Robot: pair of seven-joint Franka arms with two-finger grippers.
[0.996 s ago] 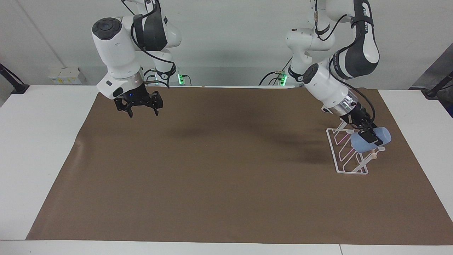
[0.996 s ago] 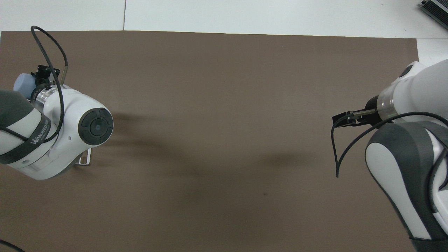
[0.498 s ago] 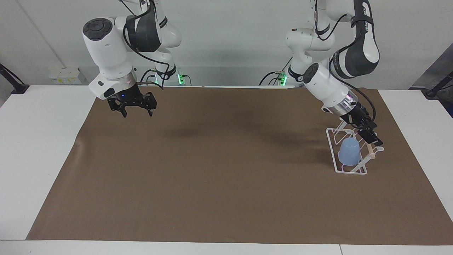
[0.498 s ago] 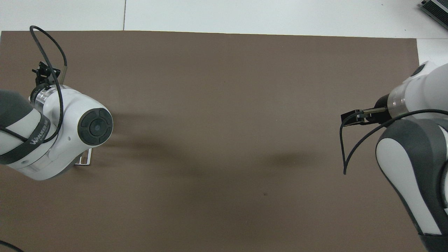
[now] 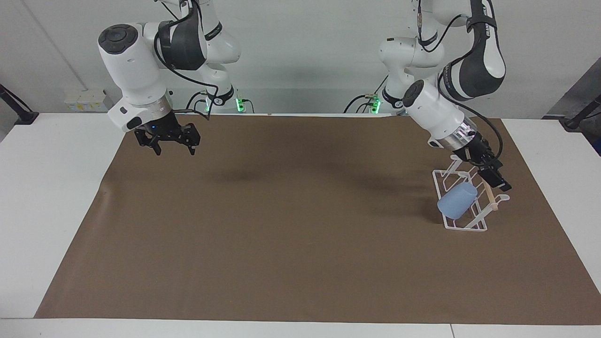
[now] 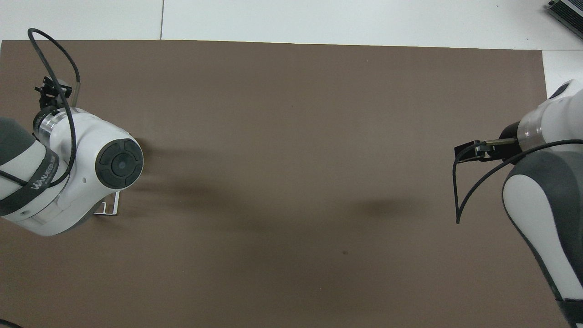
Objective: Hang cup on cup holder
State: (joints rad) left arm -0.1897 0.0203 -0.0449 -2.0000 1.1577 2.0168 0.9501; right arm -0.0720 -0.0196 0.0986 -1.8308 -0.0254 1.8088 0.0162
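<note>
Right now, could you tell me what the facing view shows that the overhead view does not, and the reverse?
Only the facing view shows the cup, tilted against the wire loops of the holder, free of the left gripper, which is over the holder's wooden rod. It also shows the right gripper open above the mat.

The overhead view shows more of the table's strip farthest from the robots; there the left arm hides the cup and leaves just a corner of the holder visible.

Both show both arms, the mat and the holder.
</note>
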